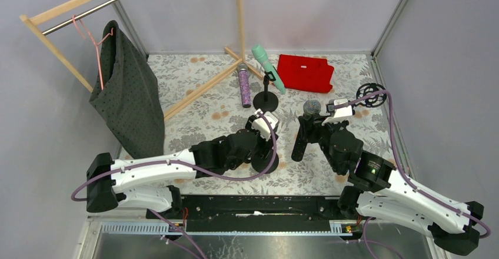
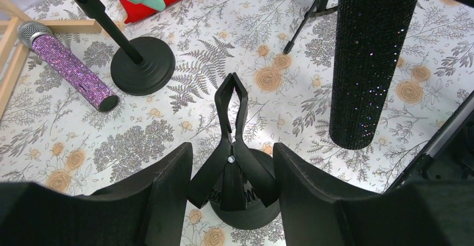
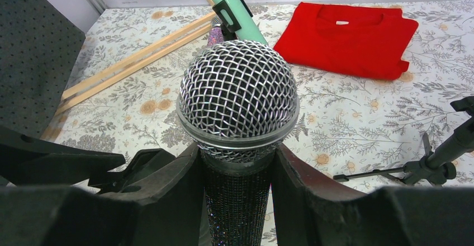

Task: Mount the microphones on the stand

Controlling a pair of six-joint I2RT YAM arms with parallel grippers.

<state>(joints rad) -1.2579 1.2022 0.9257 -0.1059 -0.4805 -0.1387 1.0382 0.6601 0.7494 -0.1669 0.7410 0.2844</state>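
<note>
My right gripper point(image 3: 237, 168) is shut on the black microphone point(image 3: 237, 95) just below its silver mesh head, holding it upright; its glittery body point(image 2: 366, 61) hangs above the table. My left gripper point(image 2: 233, 162) sits around the black spring clip point(image 2: 233, 117) of a round-based stand point(image 1: 265, 160), both fingers touching the clip's handles; the clip's tips are together. The mint-green microphone point(image 1: 268, 67) sits clipped on another round-based stand point(image 1: 266, 100) farther back. Flat on the cloth beside that stand lies the purple microphone point(image 1: 243, 88).
A folded red garment point(image 1: 306, 72) lies at the back right. A small black tripod stand point(image 1: 371, 94) is at the right. A wooden clothes rack point(image 1: 194, 91) with a dark hanging garment point(image 1: 129, 94) fills the left and back.
</note>
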